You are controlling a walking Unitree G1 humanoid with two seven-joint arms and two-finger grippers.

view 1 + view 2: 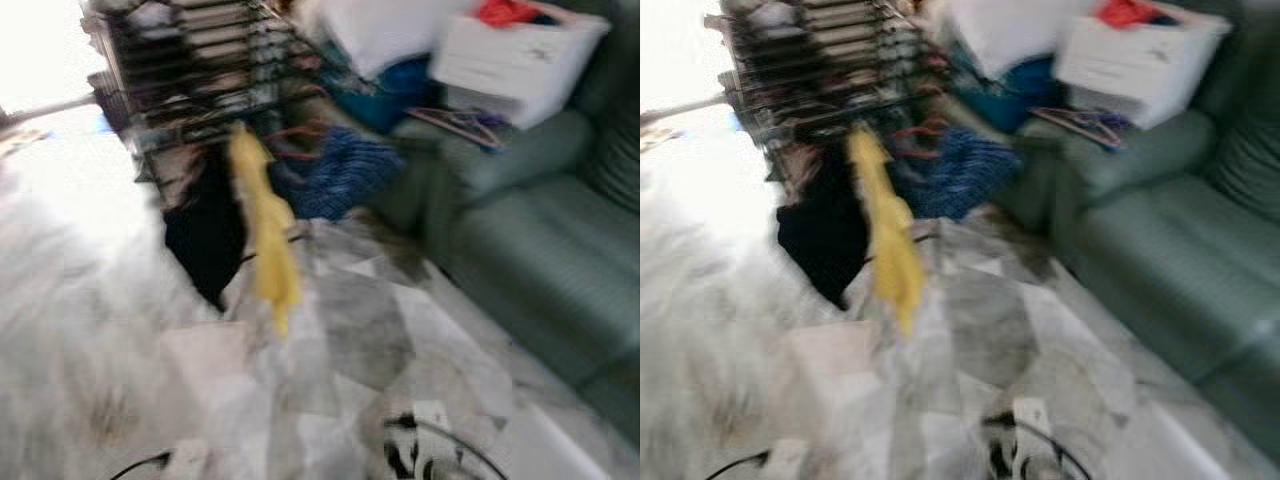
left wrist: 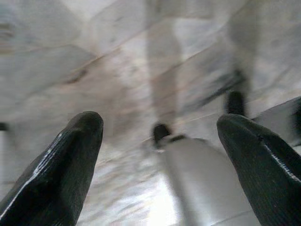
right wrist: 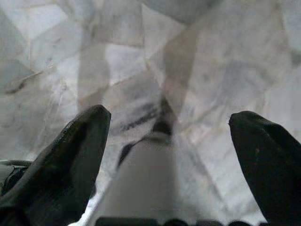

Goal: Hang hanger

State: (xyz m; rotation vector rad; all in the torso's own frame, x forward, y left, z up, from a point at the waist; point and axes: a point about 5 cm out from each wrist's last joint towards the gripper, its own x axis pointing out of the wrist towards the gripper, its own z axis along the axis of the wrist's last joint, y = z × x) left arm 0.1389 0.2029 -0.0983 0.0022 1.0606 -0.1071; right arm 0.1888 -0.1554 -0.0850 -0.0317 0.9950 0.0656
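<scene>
Head views blurred, robot likely mid-walk. Largest first: pale marble-tile floor (image 1: pixel 90 330) takes most of frame; green upholstered sofa (image 1: pixel 560 250) along robot's right side, w/ white plastic container sitting on its arm, prob parked there as the clothes source. Dark wire drying rack (image 1: pixel 190 70) stands at far end of floor, near the bright window area, looks like the hang target. Black garment (image 1: pixel 205 235), blue patterned cloth (image 1: pixel 335 175) and yellow garment (image 1: pixel 268 235) hang/droop off the rack's near side.

Hangers: thin pink/purple plastic hangers (image 1: pixel 462 125) lie on sofa arm just below the container; too blurry to count.

Left gripper (image 2: pixel 160 136) spread wide, empty, pointing down at the floor. Right gripper (image 3: pixel 169 132) same: wide, nothing between fingers, floor below. Arms apparently hanging idle for walking.

Hangers are well apart from both grippers, ahead and to the right. My read: approach phase, no grasp yet; need to close on sofa arm first.
</scene>
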